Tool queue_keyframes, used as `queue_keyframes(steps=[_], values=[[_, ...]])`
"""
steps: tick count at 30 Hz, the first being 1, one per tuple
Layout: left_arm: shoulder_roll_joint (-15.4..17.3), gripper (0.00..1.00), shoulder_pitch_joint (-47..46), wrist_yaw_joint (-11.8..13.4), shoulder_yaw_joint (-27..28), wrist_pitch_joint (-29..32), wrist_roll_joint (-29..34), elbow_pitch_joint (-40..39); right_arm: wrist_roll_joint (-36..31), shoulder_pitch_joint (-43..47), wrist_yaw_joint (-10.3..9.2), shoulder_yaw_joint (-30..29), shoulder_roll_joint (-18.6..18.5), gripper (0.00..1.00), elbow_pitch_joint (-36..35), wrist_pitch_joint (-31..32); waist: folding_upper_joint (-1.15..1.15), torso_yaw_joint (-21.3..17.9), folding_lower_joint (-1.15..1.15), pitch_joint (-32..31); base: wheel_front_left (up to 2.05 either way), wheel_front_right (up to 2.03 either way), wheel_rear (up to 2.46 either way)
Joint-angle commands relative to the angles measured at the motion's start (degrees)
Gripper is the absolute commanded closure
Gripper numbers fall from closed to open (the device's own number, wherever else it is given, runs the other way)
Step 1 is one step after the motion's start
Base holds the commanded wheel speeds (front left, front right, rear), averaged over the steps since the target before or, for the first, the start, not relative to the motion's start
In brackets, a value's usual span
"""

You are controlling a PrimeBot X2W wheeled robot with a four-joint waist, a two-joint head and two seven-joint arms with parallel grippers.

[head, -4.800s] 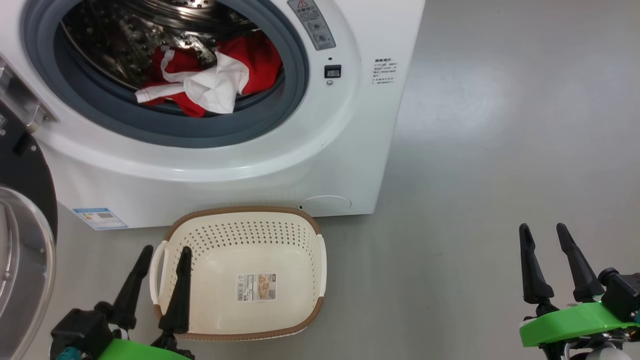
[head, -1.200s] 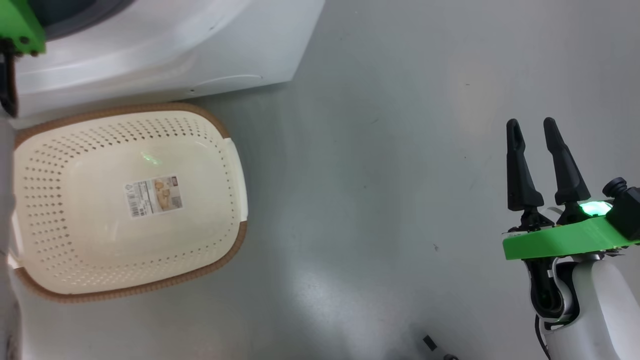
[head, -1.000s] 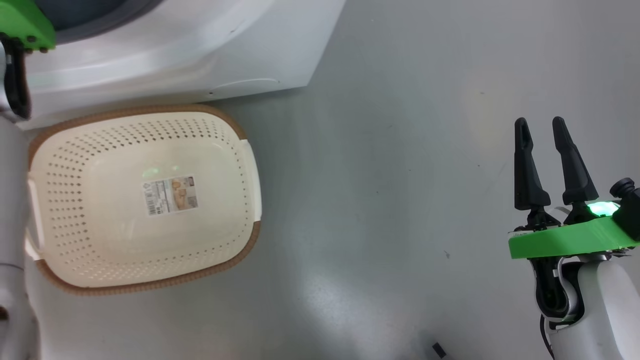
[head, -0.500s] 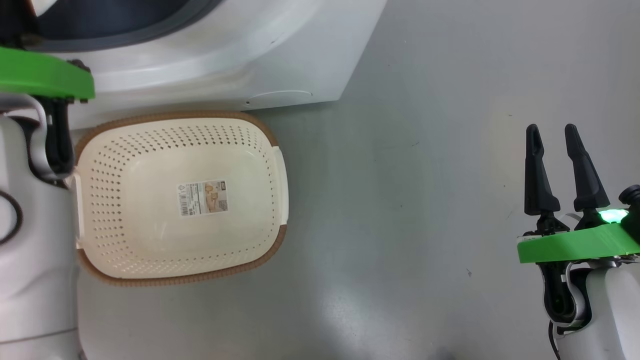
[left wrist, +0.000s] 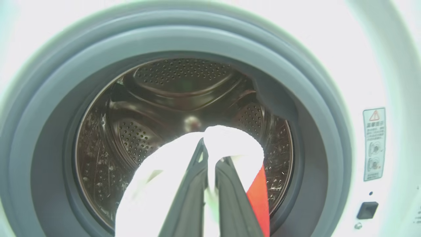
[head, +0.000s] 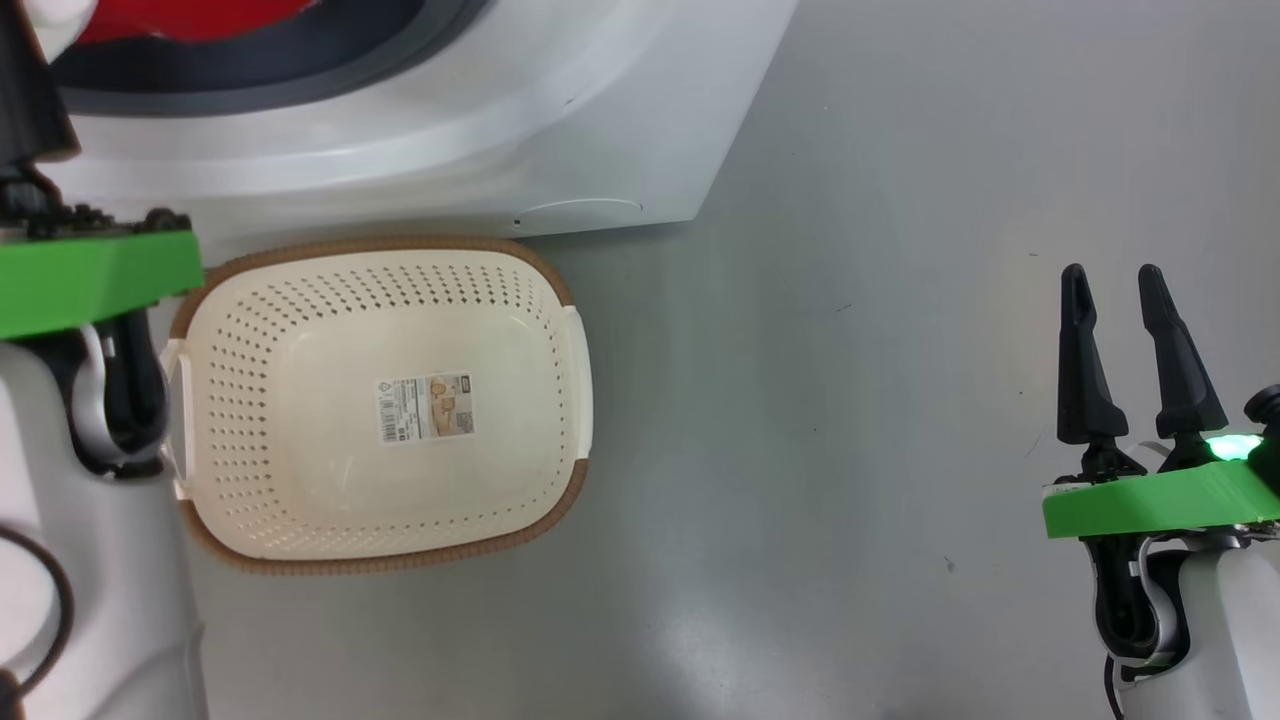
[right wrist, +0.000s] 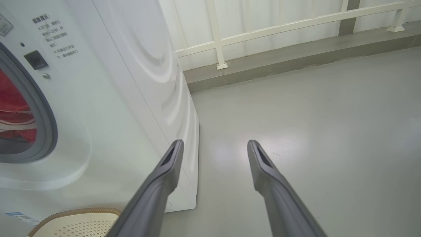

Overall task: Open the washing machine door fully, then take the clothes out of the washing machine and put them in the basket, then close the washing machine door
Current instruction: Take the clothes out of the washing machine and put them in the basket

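Note:
The white washing machine (head: 420, 150) stands with its grey-ringed opening (left wrist: 309, 108) uncovered. The washing machine door is out of view. In the left wrist view my left gripper (left wrist: 209, 158) is shut on the clothes (left wrist: 154, 184), a white and red bundle lifted in front of the steel drum (left wrist: 184, 82). Red cloth (head: 190, 15) shows at the opening's lower edge, and more of it (right wrist: 13, 108) in the right wrist view. The cream basket (head: 380, 243) sits on the floor before the machine, holding nothing. My right gripper (head: 1110, 272) hangs open over bare floor, far to the right.
My left arm's green wrist plate (head: 90, 280) overlaps the basket's left rim. Grey floor (head: 850, 400) stretches right of the machine. A white railing (right wrist: 263, 29) and a low kerb run behind the machine's right side.
The head camera has shifted, so machine and basket sit further right. My left wrist has drawn back from the opening toward the basket, and red cloth now shows at the rim. The right gripper stays open.

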Motion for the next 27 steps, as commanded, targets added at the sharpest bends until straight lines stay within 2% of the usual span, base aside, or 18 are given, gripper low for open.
queue_keyframes(steps=[1, 21, 27], values=[[1.55, 1.00, 2.19, -0.56, 1.39, -0.42, 0.79, -3.85, -0.80, 1.48, 0.37, 1.09, -0.38, 0.00, -1.41, -0.36, 0.00, 0.05, 0.00, -0.28, 0.00, 0.00, 0.00], [0.16, 1.00, 9.38, -0.80, 2.09, -0.42, -2.45, -29.75, -0.94, 2.52, 0.37, 1.33, -0.38, 0.00, -1.62, -0.36, 0.00, 0.56, 0.00, -1.26, 0.00, 0.00, 0.00], [0.14, 1.00, 11.71, -0.67, -0.15, -0.42, -2.58, -30.00, -1.04, 2.40, 0.37, 1.43, -0.38, 0.00, -1.65, -0.36, 0.00, 0.58, 0.00, -0.96, 0.00, 0.00, 0.00]])
